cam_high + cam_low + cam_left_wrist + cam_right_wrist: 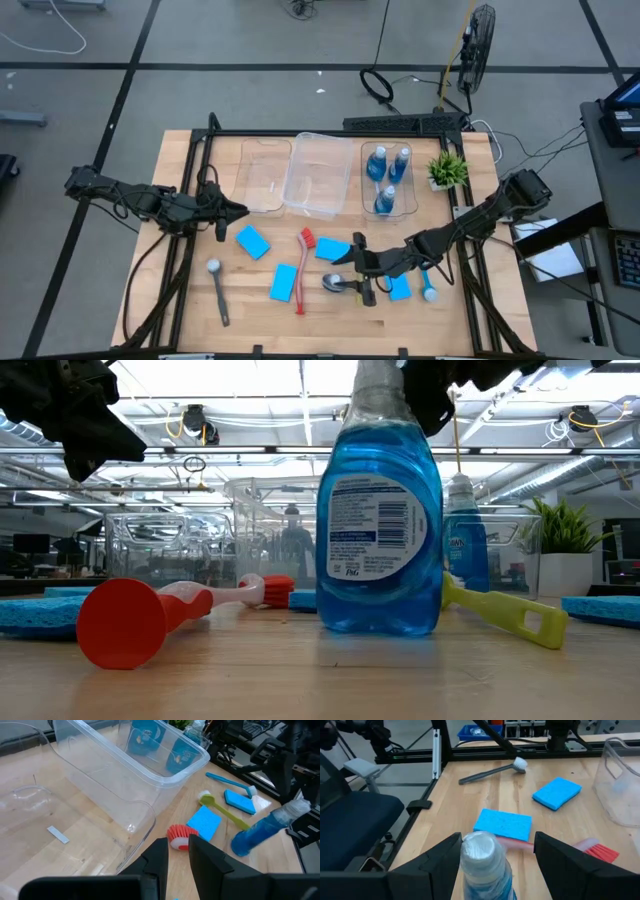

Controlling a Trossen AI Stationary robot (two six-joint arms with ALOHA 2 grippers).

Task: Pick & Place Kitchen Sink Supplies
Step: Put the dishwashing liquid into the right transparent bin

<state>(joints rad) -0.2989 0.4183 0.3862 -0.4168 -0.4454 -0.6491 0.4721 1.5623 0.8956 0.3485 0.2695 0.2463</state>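
Observation:
A blue bottle (380, 530) with a silvery top (481, 851) stands upright on its base near the table's front. My right gripper (497, 845) is open at the level of that top, one finger on either side; one finger is close beside it and the other stands apart. My left gripper (179, 855) hovers at the table's left (232, 210), slightly open with nothing between its fingers. Flat on the wood lie blue sponges (253, 241) (284, 282) (332, 249), a red brush (305, 270), a grey brush (217, 290), a blue brush (227, 780) and a yellow-green brush (222, 810).
Three clear bins stand along the far side: a shallow one (268, 175), a deeper one (320, 175), and one (388, 205) holding three blue bottles. A small green plant (447, 168) stands at the far right. Another sponge (400, 288) lies under my right arm.

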